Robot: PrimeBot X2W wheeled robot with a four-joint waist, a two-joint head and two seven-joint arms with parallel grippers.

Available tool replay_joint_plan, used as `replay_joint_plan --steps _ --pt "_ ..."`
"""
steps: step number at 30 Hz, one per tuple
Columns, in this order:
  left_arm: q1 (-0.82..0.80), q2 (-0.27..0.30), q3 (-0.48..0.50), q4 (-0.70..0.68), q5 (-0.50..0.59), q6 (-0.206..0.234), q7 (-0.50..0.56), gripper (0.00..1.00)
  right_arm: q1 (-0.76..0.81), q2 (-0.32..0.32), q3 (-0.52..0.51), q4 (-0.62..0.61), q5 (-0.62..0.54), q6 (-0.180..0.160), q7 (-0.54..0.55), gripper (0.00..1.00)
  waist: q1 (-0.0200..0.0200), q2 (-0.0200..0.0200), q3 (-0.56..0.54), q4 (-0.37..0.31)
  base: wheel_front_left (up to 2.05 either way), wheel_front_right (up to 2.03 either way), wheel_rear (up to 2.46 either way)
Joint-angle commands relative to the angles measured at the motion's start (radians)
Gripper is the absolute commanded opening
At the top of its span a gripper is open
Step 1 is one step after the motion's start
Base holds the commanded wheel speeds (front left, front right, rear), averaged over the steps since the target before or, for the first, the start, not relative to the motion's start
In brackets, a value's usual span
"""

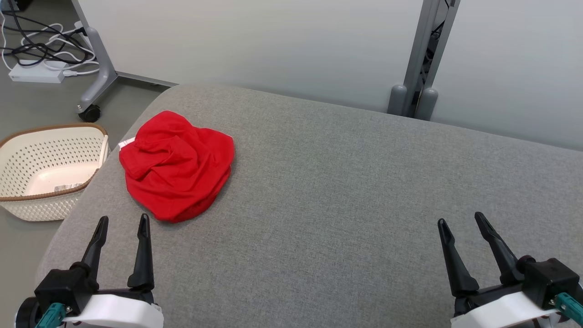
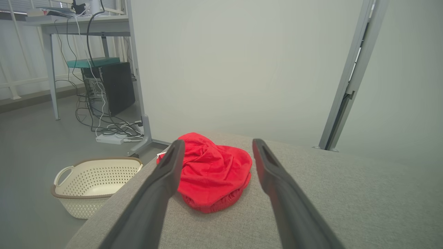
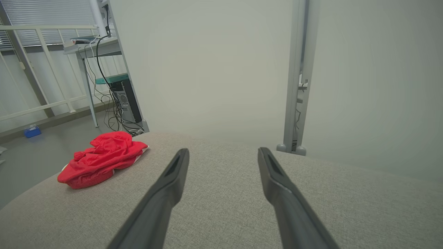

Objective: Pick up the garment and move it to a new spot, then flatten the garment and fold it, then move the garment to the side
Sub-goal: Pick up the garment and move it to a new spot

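Grey cushion (image 1: 346, 191) bears crumpled red garment (image 1: 177, 166), unheld.

The left gripper (image 1: 124, 219) and right gripper (image 1: 461, 218) look alike: two long, tapered black fingers (image 1: 142, 255) on a blocky black base, a smooth white wrist shell (image 1: 114, 312), and a teal connector (image 1: 569, 306) at the outer edge.
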Motion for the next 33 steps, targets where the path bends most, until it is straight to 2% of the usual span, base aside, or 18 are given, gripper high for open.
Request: replay_joint_plan --steps 1,12,16,20,24,28,33 --pt "0.004 0.000 0.003 0.001 -0.001 0.000 -0.006 1.00 -0.010 -0.005 -0.002 0.005 0.005 0.000 -0.004 1.00 0.0000 0.0000 -0.002 -0.002 0.00 0.00 0.00" --pt "-0.007 0.002 -0.005 -0.005 0.009 0.014 0.005 1.00 -0.019 -0.005 0.009 0.019 0.017 0.000 -0.013 1.00 0.0000 0.0000 -0.005 -0.009 0.00 0.00 0.00" --pt "-0.049 0.009 0.019 -0.052 0.014 0.022 0.001 1.00 -0.019 -0.005 -0.001 0.017 0.019 0.000 -0.015 1.00 0.0000 0.0000 -0.005 -0.007 0.00 0.00 0.00" --pt "-0.162 0.035 0.061 -0.137 0.034 0.024 0.007 1.00 -0.024 -0.005 -0.007 0.008 0.013 0.000 -0.007 1.00 0.0000 0.0000 0.004 -0.005 0.00 0.00 0.00" --pt "-0.337 0.075 0.089 -0.167 0.061 0.006 0.044 1.00 -0.038 -0.005 0.005 -0.001 0.005 0.000 0.003 1.00 0.0000 0.0000 0.022 -0.023 0.00 0.00 0.00" --pt "-0.506 0.092 0.099 -0.062 0.039 -0.036 0.103 1.00 -0.060 -0.005 0.020 -0.011 -0.001 0.000 0.005 1.00 0.0000 0.0000 0.051 -0.056 0.00 0.00 0.00" --pt "-0.642 0.080 0.085 0.220 -0.018 -0.110 0.175 1.00 -0.082 -0.005 0.026 -0.008 -0.004 0.000 0.006 1.00 0.0000 0.0000 0.099 -0.104 0.00 0.00 0.00"
